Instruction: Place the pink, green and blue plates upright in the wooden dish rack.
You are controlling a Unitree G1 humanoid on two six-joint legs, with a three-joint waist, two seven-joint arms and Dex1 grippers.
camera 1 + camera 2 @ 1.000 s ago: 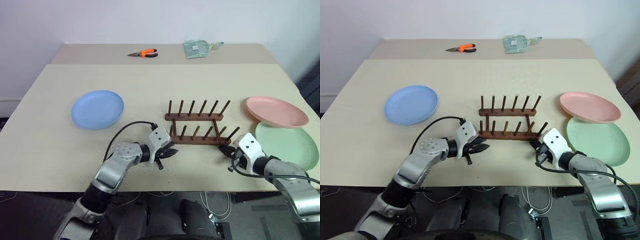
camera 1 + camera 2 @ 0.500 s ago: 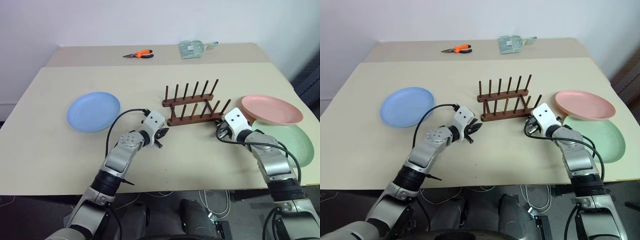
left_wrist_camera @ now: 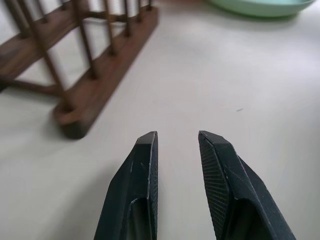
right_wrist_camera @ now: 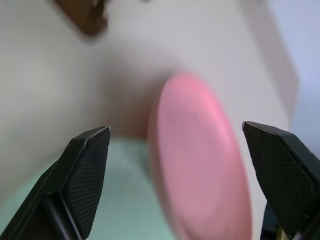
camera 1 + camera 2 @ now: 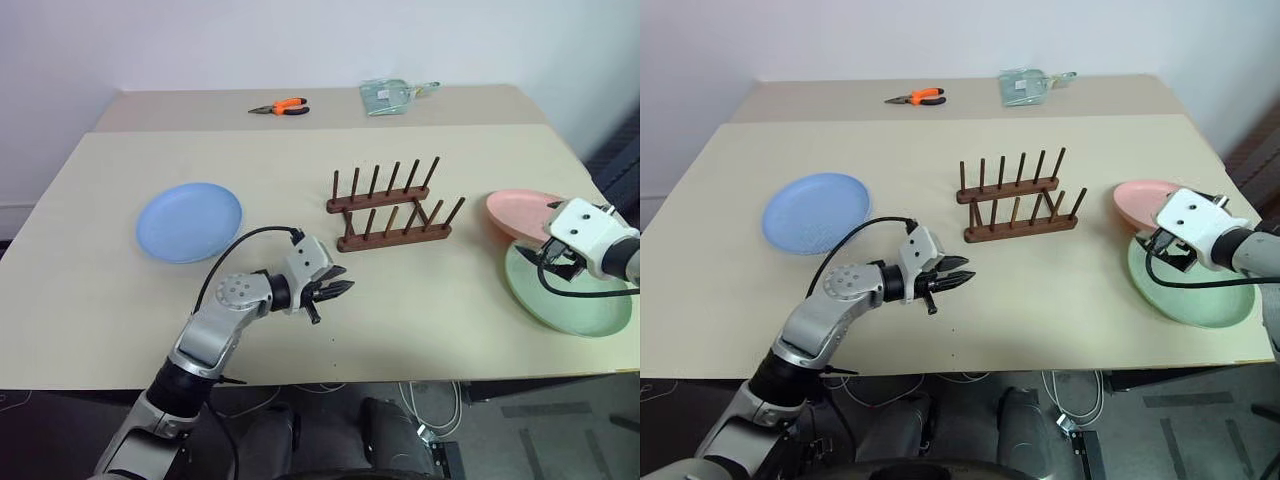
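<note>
Standing empty at the middle of the desk [image 5: 420, 300], one wooden dish rack [image 5: 390, 207] carries two rows of six pegs. Three plates lie flat around it: the blue plate [image 5: 189, 221] to its left, the pink plate [image 5: 520, 212] and green plate [image 5: 575, 303] to its right, overlapping. Near the rack's front, the left pincer [image 5: 338, 293] is slightly parted, holding nothing. Over the pink plate, the right pincer [image 4: 182, 165] is spread wide.

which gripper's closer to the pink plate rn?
Right. The right gripper hovers open right at the pink plate; the left gripper hangs over the table, in front of the dish rack.
</note>
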